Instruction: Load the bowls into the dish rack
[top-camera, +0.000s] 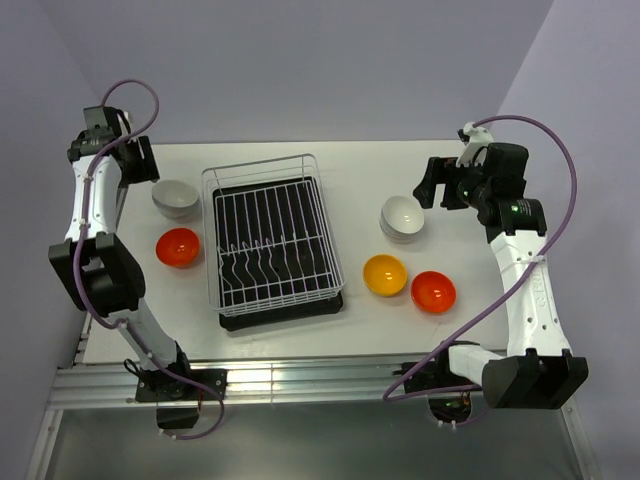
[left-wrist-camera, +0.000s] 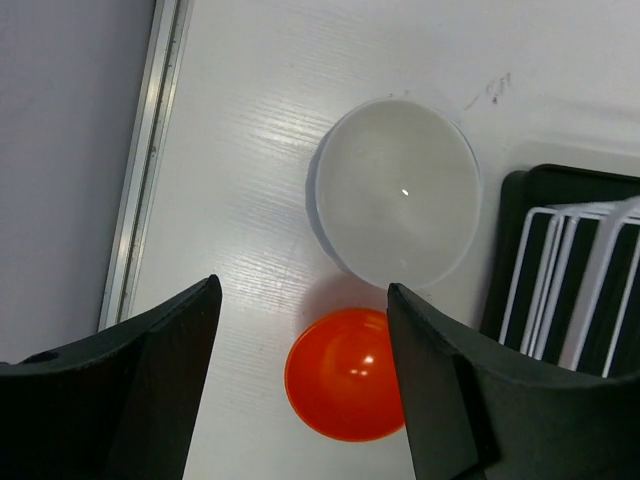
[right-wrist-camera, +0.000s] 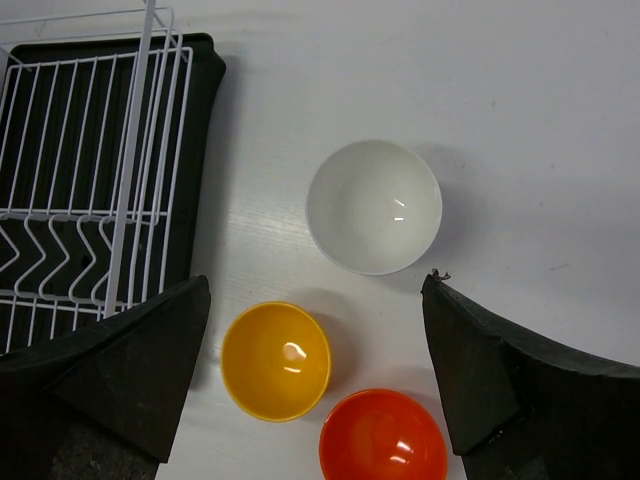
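Dish rack (top-camera: 270, 240) stands mid bench (top-camera: 360, 180). Grey bowl (top-camera: 175, 198) and red bowl (top-camera: 179, 246) sit left of it; white bowl (top-camera: 403, 216), yellow bowl (top-camera: 384, 274) and red-orange bowl (top-camera: 433, 291) sit right. Left fingers (left-wrist-camera: 140, 390) and right fingers (right-wrist-camera: 110, 380) are spread wide, gripping nothing.

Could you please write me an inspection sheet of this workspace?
Surface: white table.
Job's things: dish rack central, empty; grey bowl, left red bowl on its left; white bowl, yellow bowl, right red bowl on its right; all upright.
Clutter: nothing seen.
Grippers: left gripper open, raised near the grey bowl; right gripper open, raised near the white bowl; both empty.
Cables: purple cables loop along both arms, clear of bowls.
Surroundings: plain walls; aluminium rail at near edge.
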